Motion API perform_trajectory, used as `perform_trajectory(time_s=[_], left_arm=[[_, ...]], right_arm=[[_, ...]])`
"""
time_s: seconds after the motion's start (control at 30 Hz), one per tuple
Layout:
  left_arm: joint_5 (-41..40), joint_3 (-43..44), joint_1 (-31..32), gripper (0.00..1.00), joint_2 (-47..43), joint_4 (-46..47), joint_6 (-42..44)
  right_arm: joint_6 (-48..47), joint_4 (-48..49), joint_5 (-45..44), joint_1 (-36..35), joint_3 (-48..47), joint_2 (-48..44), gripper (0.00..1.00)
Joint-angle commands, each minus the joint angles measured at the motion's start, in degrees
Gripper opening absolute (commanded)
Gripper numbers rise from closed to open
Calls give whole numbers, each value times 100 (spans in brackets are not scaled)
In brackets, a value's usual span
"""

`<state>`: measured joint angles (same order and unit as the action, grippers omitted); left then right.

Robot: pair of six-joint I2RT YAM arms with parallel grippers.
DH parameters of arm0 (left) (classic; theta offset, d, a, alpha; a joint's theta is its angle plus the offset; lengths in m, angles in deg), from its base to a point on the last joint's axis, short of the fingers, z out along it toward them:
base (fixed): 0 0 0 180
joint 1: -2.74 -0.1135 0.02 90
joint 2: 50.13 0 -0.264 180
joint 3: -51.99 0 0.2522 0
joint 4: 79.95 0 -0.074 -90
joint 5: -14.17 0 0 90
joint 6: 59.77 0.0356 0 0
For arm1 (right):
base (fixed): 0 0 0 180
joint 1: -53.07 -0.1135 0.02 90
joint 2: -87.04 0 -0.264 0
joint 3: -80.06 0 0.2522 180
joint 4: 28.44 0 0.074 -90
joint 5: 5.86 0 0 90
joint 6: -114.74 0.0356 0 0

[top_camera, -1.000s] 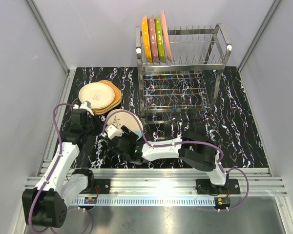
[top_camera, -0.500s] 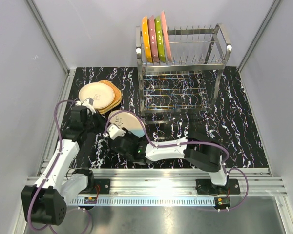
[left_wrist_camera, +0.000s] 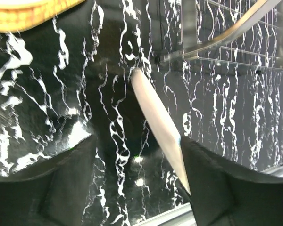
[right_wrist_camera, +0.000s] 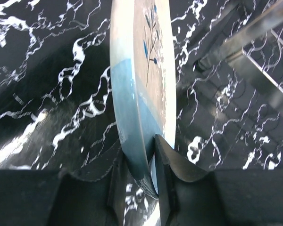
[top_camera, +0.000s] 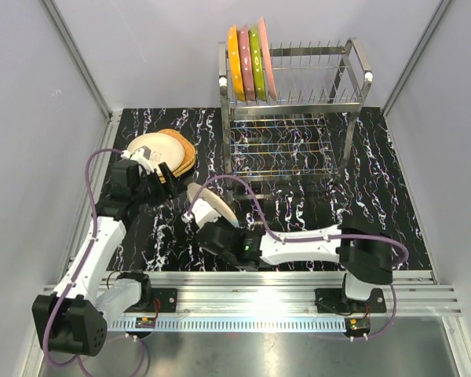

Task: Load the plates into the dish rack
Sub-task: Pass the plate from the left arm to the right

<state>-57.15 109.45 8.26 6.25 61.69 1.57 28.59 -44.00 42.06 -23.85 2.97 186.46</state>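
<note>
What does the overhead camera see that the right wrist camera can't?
Only the overhead view shows the open left gripper, four plates standing in the upper tier of the dish rack, and a stack of plates lying on the table. Only the right wrist view shows close detail: the right gripper pinching the rim of the cream plate, and the blue leaf sprig on its face. Both show that tilted plate, the black marbled table and part of the rack.

Shiny metal dish rack (top_camera: 298, 102), glossy, perhaps ceramic plates (top_camera: 247, 63), polished marbled table (top_camera: 377, 196)
</note>
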Motion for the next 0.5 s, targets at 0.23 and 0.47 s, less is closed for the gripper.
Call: perform_trajectory(time_s=[0.23, 0.47], left_arm=[[-531, 165, -7, 99, 40, 122, 546], [-1076, 85, 89, 99, -179, 61, 906]], right_arm=[[1196, -311, 60, -200, 980, -1854, 6], [1319, -1005, -107, -218, 1262, -3198, 5]])
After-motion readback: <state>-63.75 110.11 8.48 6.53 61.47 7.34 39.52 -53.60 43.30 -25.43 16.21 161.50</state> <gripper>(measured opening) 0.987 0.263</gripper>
